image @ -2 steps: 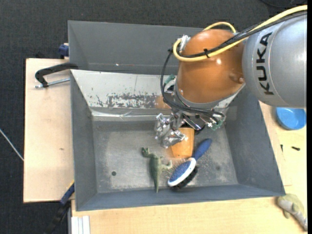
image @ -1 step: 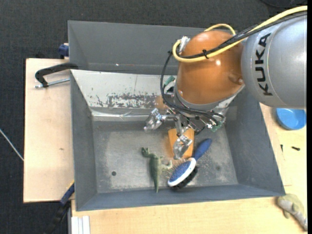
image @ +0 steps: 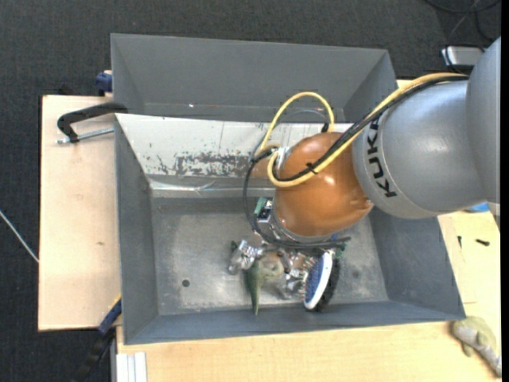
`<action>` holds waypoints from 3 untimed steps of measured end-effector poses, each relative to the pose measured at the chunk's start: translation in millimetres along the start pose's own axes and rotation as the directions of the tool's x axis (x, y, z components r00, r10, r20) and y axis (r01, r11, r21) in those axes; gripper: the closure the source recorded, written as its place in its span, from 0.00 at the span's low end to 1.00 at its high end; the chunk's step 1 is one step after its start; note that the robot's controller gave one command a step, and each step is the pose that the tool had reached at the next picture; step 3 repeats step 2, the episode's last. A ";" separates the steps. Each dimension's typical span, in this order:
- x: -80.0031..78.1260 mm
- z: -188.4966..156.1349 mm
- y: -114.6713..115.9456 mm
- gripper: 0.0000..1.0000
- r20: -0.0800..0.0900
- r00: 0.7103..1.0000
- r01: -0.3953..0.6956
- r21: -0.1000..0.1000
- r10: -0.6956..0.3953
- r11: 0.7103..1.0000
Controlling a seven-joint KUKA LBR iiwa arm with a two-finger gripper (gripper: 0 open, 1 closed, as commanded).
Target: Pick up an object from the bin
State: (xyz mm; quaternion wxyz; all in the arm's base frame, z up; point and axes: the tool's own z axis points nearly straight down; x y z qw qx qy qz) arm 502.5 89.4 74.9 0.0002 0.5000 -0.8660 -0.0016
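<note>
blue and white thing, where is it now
Camera view: the blue and white thing lies by the bin's front wall, right of centre, just right of the gripper and a green thing.

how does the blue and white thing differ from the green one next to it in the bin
The blue-and-white thing is a broad rounded oval; the green thing is thin and tapers to a point. The blue-and-white thing lies to the view's right of the green thing. Both lie by the bin's near wall.
</note>
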 end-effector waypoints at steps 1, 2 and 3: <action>-0.3 -1.7 -1.0 1.00 0.002 1.000 -0.001 0.002 0.001 1.000; -17.5 -137.2 -1.9 1.00 0.010 1.000 -0.017 0.012 0.017 1.000; -17.5 -137.2 -1.9 1.00 0.010 1.000 -0.017 0.012 0.017 1.000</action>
